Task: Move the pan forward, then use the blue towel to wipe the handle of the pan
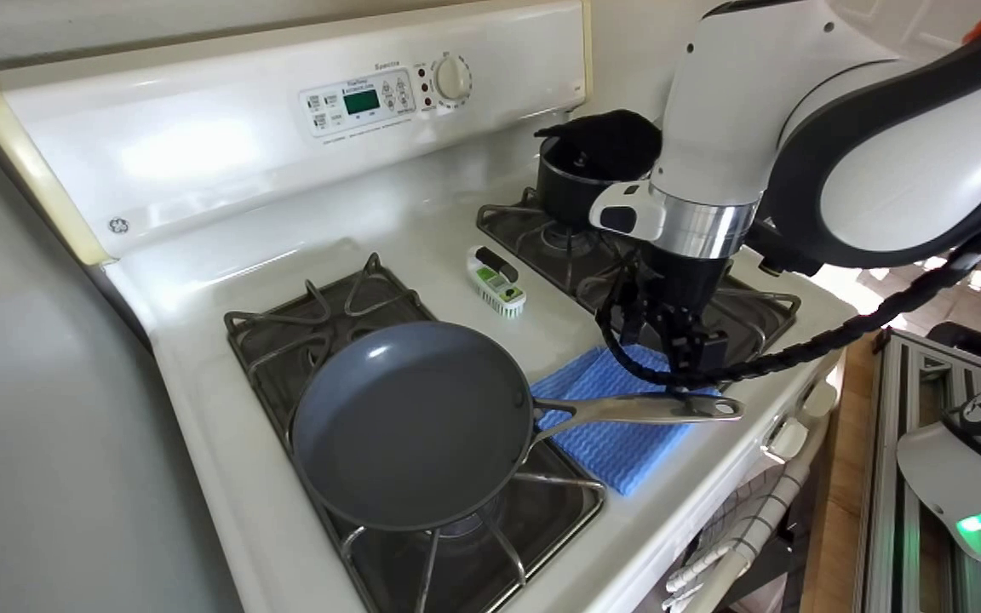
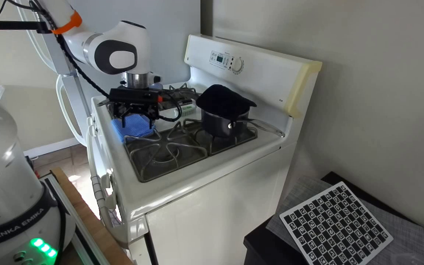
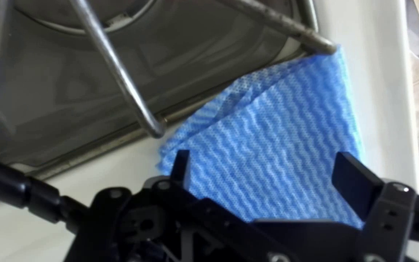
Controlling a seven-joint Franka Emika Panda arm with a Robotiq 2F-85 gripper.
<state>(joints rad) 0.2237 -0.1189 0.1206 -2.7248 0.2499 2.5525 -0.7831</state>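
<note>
Hovering jaws (spread), blue towel (image 3: 273,145) beneath

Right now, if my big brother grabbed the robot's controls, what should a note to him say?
Pincer: open, holding nothing, over the blue towel.
Where things are: the blue towel lies folded on the stovetop. The pan sits on a burner grate; in an exterior view its handle shows in front of the towel.
Done: can't tell whether the pan was moved forward or the handle wiped.
Left, it seems: grip the towel, then wipe the handle.
</note>
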